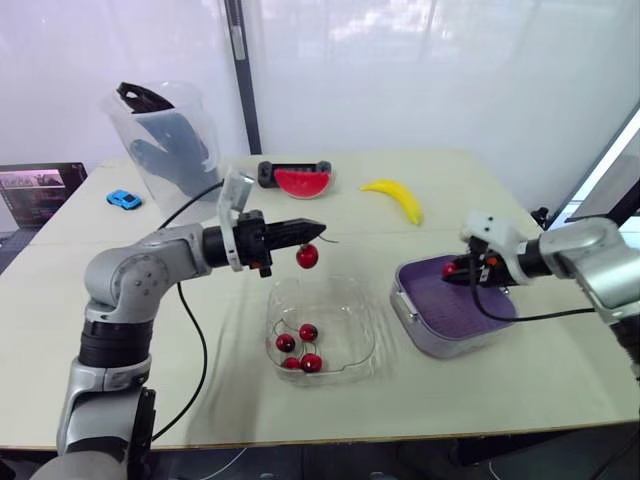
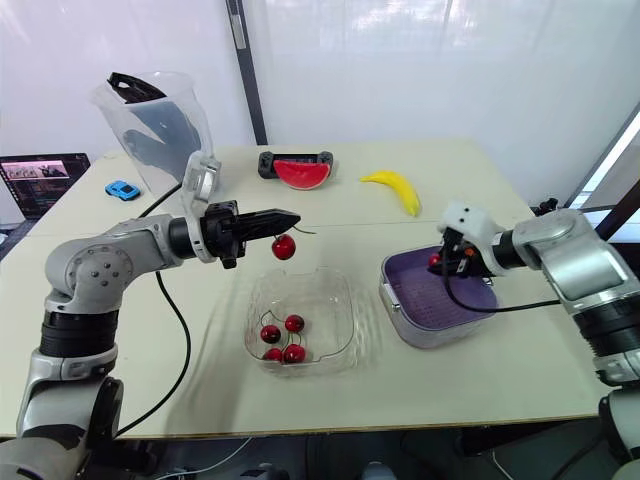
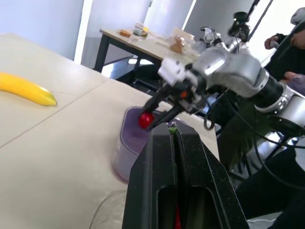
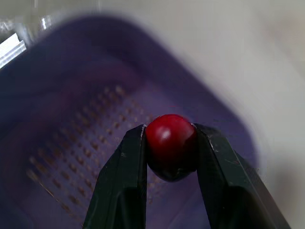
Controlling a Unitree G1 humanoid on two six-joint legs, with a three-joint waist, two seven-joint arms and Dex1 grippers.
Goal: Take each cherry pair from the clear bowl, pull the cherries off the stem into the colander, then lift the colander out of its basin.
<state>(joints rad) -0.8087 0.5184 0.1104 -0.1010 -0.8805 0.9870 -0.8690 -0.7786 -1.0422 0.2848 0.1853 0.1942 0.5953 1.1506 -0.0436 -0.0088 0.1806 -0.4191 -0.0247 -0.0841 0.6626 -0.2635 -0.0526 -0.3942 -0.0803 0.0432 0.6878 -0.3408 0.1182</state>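
One cherry [image 4: 170, 145] is clamped by the right gripper [image 4: 169, 131] directly above the colander [image 4: 71, 157] (over its holed floor); left of the colander, the stem [image 3: 172, 129] is pinched by the left gripper [image 1: 318, 230].

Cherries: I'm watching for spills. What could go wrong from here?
1. The right hand pinches a cherry over the colander near its rim; released there, it might bounce out.
2. The left hand dangles a second cherry by its stem near the bowl's far edge; slipping, it may miss.
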